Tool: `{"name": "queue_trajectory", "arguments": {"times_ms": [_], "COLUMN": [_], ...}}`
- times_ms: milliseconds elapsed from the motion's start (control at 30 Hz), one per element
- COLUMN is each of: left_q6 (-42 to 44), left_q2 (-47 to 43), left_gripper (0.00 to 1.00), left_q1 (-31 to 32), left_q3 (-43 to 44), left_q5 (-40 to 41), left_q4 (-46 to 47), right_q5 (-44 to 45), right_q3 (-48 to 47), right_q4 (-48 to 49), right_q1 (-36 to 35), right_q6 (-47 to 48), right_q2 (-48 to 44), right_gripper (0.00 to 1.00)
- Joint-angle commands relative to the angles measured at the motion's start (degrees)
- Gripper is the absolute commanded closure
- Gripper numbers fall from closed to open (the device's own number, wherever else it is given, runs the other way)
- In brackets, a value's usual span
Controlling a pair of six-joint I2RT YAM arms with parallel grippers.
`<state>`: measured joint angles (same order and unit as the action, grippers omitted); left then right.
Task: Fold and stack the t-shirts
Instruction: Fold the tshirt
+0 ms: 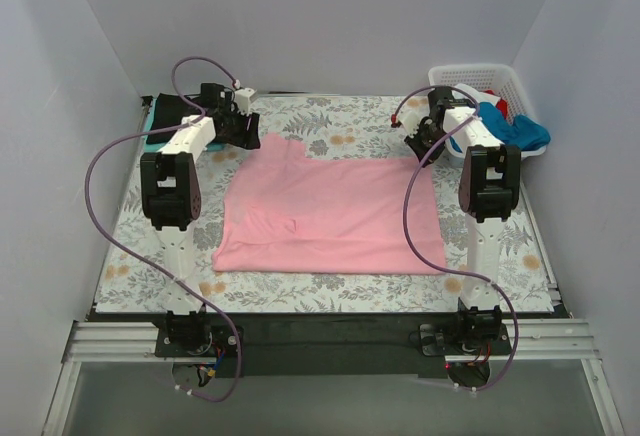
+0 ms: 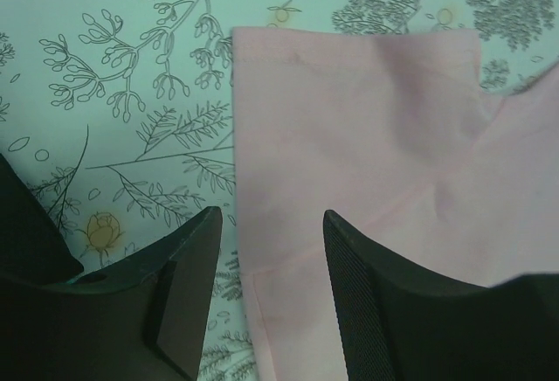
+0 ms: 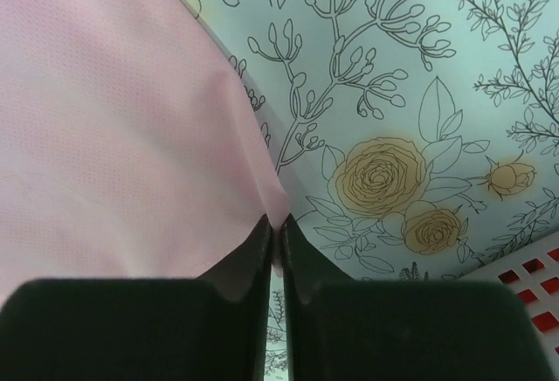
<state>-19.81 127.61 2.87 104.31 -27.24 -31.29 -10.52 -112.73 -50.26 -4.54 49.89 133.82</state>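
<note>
Broadly, the job looks somewhere in the middle. A pink t-shirt (image 1: 330,211) lies spread over the centre of the table (image 1: 500,246), mostly flat, with one crease near its left side. Whether any fold has been made in it I cannot tell.

The right fingers (image 3: 253,267) are pressed together on a pinch of the shirt's edge at its far right corner, with the pink cloth drawn up into the gap. The left fingers (image 2: 188,267) stand apart and straddle the shirt's far left edge, one over the flowered cloth and the other over the pink fabric. They grip nothing yet.

At the far left corner, partly hidden under the left arm, lie black cloth (image 1: 168,108) and teal cloth (image 1: 152,143). These may be shirts already folded and stacked, though the arm hides too much to be sure.

The white lattice basket (image 1: 478,78) at the far right holds a heap of blue fabric (image 1: 522,132) with a little red beside it, so more shirts seem to be waiting.

By my reckoning the pink shirt needs the left corner taken, then all its folds and a move to the stack. After that come the garments in the basket.
</note>
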Motion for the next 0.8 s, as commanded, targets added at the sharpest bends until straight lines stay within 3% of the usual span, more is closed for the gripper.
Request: {"name": "queue_trajectory", "arguments": {"times_ms": [0,67,600,733,767], "left_q6": [-1.7,-1.7,1.7,1.9,1.9], "left_q2": [3.0,4.0,11.5,12.5,12.7], "left_gripper": [0.51,0.51,0.55,0.64,0.72], "left_q1": [0.7,1.3,5.4,5.4,5.3], "left_q3": [5.1,6.2,9.1,10.9,11.3], "left_q5": [3.5,4.6,12.8,13.4,13.0], "left_q4": [0.3,0.4,1.7,1.9,1.9], "right_q5": [2.6,2.4,2.2,2.1,2.0], "right_q3": [3.2,3.7,4.0,3.9,3.9], "right_q4": [0.4,0.5,0.4,0.5,0.4], "right_q1": [0.2,0.1,-0.9,-1.0,-1.0], "right_q6": [2.5,2.8,3.0,3.1,3.1], "right_q2": [-0.5,-0.7,-2.4,-2.9,-3.2], "right_gripper": [0.92,0.99,0.99,0.99,0.99]}}
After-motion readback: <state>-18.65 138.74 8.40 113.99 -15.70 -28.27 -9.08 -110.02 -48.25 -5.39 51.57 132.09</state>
